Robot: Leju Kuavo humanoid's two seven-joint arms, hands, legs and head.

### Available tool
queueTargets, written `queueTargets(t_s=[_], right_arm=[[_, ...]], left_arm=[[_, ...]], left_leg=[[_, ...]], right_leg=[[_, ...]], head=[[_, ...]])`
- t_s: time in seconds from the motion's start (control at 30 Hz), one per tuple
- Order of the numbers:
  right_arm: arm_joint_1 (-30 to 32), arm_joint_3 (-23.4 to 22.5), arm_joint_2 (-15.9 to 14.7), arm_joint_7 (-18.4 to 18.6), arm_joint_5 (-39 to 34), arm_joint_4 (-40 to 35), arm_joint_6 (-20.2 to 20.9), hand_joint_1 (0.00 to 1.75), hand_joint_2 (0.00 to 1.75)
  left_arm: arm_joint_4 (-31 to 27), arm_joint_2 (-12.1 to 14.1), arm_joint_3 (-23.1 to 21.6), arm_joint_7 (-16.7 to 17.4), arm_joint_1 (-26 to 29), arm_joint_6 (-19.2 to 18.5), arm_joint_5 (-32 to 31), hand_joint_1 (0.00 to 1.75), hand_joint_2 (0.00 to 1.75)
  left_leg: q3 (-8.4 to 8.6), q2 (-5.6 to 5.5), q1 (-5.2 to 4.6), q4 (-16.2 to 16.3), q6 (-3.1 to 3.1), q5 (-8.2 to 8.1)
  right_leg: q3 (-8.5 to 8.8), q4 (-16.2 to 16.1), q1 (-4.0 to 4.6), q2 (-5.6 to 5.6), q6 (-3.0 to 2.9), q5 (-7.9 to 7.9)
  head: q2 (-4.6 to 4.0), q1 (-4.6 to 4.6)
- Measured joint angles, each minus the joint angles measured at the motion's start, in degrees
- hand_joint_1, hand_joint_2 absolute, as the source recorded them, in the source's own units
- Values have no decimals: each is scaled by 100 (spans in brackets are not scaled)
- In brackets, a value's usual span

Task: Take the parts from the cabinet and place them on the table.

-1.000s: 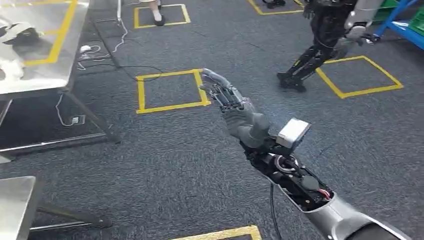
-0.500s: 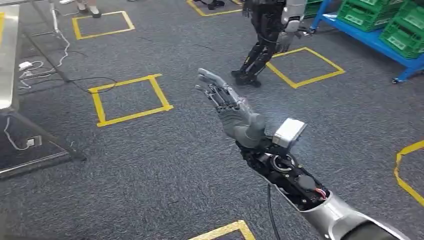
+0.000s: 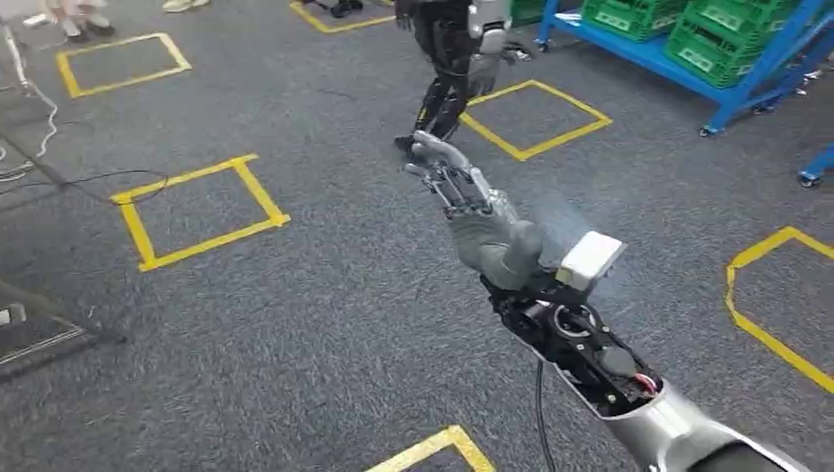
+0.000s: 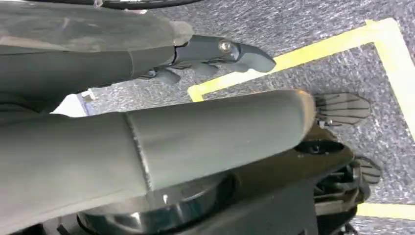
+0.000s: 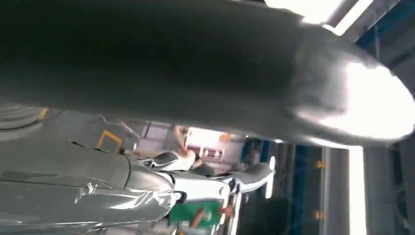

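Another robot (image 3: 447, 74) stands ahead near blue racks (image 3: 679, 59) of green crates (image 3: 723, 44); right hand (image 3: 472, 211) reaches out, fingers spread, holding nothing.

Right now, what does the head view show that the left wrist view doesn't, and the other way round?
Head view: the right hand raised, fingers apart and holding nothing, a blue rack with green crates, and another robot standing ahead. Left wrist view: the left hand hanging above the floor, its fingers not closed on anything. Both share grey carpet marked with yellow tape.
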Motion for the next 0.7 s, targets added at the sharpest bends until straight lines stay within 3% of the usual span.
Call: queueTargets(t_s=[0.03,0.07,0.1,0.13,0.2,0.23,0.27,0.33,0.37,0.4,0.47,0.53,0.57,0.6,0.63,0.67,0.7], right_arm=[[-4,-4,0,7,-2,2,44,0,0],[-1,-4,0,2,-2,2,61,0,0],[-17,-2,0,4,-2,2,63,0,0],[-19,0,2,2,-13,2,72,0,0],[-8,7,2,4,-26,7,103,0,0],[-6,9,2,2,-28,7,116,0,0],[-7,11,2,-2,-44,9,129,0,0],[-9,13,2,-22,-68,9,173,0,0],[-11,17,2,-33,-76,9,181,0,0],[-14,20,4,-42,-87,9,192,0,0],[-17,28,4,-66,-133,24,240,0,0],[-19,35,4,-98,-151,28,284,0,0],[-24,33,7,-122,-162,28,295,0,0],[-47,35,4,-149,-166,33,295,0,0],[-83,39,6,-153,-168,48,304,0,0],[-94,42,7,-168,-175,66,306,0,0],[-89,42,7,-173,-181,81,310,0,0]], left_arm=[[-2,-6,-2,-9,-18,2,6,0,0],[-2,-11,-2,-9,-26,7,24,0,0],[-2,-15,0,-11,-29,9,33,0,0],[-2,-20,0,-11,-26,9,42,0,0],[-2,-26,0,-11,-5,20,72,0,0],[-2,-26,-2,-9,7,37,81,0,0],[-2,-28,-2,-9,13,63,92,0,0],[-2,-13,0,-9,15,87,123,0,0],[-2,4,0,-9,12,114,133,0,0],[0,41,0,-11,8,120,144,0,0],[-2,66,2,-9,-7,138,179,0,0],[-2,66,2,-2,-37,177,190,0,0],[-2,57,2,11,-40,188,205,0,0],[-2,59,4,11,-40,197,208,0,0],[-2,63,4,11,-38,214,221,0,0],[-2,68,4,15,-28,236,229,0,0],[-2,68,6,31,-14,245,240,0,0]], left_leg=[[37,157,27,-9,-68,-19],[30,-46,64,68,-109,-106],[-96,-326,70,348,-112,-309],[-317,-473,66,804,-114,-553],[-833,-571,59,1820,-97,-932],[-974,-577,56,2035,-68,-933],[-958,-588,41,1928,-23,-783],[-592,-667,-6,1052,76,-257],[-336,-820,-39,493,129,0],[-177,-1123,-63,86,181,50],[-160,-962,-84,64,162,67],[-135,-856,-95,10,194,101],[-96,-750,-12,-115,210,172],[-72,-698,-34,-176,219,201],[-74,-625,-36,-188,240,212],[-78,-543,-41,-188,241,210],[-78,-461,-41,-187,240,205]], right_leg=[[-22,6,24,187,-136,12],[-11,-6,0,244,-169,28],[-20,-6,-1,286,-192,36],[-29,-6,1,326,-217,45],[-50,-5,38,462,-245,56],[-56,-5,58,545,-257,64],[-54,-4,72,637,-261,68],[-44,-5,77,789,-271,79],[-38,-7,72,857,-268,88],[-49,-2,66,920,-251,96],[-80,-13,58,1031,-203,117],[-93,-65,47,1158,-126,163],[-101,-55,70,1097,-111,144],[-176,137,111,739,-101,-33],[-344,515,103,534,-85,-274],[-562,1038,87,411,-59,-537],[-745,1471,69,365,-34,-717]], head=[[0,-61],[0,-81],[0,-107],[0,-140],[0,-166],[0,-166],[0,-164],[0,-166],[0,-170],[-2,-168],[0,-181],[0,-179],[0,-164],[0,-144],[0,-91],[0,-81],[0,-79]])
